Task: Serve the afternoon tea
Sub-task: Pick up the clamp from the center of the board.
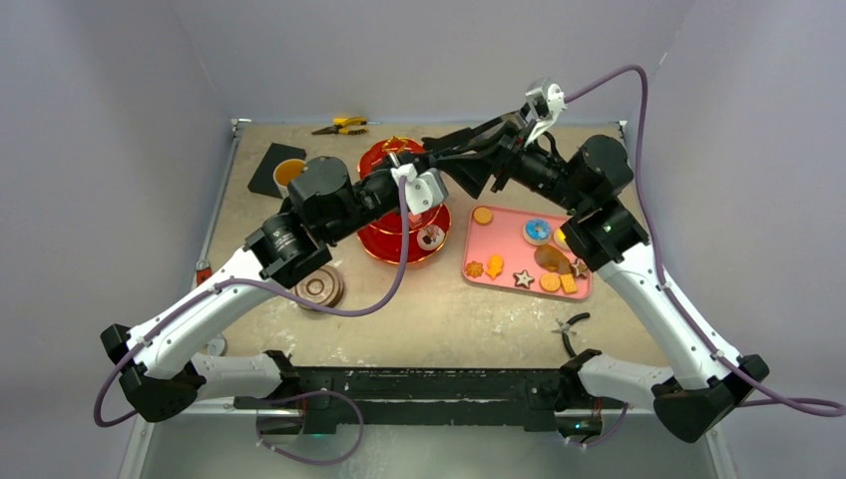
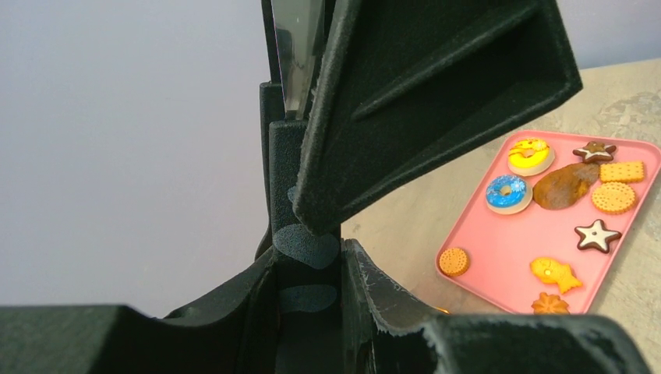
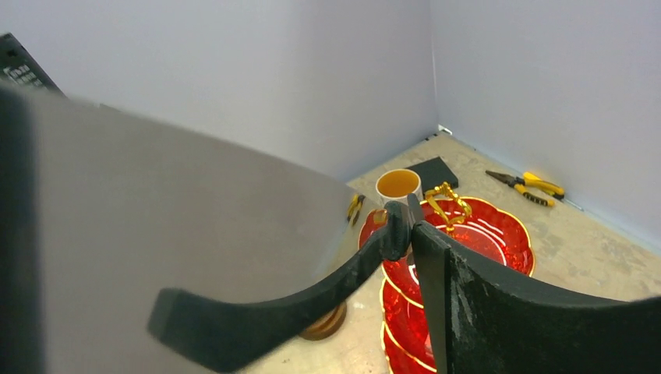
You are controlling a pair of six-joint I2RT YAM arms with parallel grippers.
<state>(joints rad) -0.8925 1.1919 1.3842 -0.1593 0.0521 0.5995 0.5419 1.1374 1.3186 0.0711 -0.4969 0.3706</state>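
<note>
**A:** From above, where are we finding the red three-tier stand (image 1: 396, 251) with gold rims?

**B:** It is standing mid-table, just left of the pink rectangular tray (image 1: 504, 244), and our left forearm is covering most of it. Its long axis is running straight up.

**A:** Above it we are holding the black steel-lined tongs (image 1: 469, 170). The left gripper (image 1: 447, 172) is clamping them, and the right gripper (image 1: 499, 150) is reaching in beside them.

**B:** In the left wrist view we are seeing the tongs pinched in that left gripper. The small colourful pastries and biscuits (image 2: 507, 193) are lying on the tray below.

**A:** In the right wrist view we are looking past a tong arm at the gold handle (image 3: 446, 201), which is pointing upward. Whether the right jaws are gripping anything, we cannot tell.

**B:** We are risking a fumbled handover, we judge. If the tongs are slipping, they are dropping onto the top tier, and a low forearm is knocking the handle and tipping the stand.
</note>
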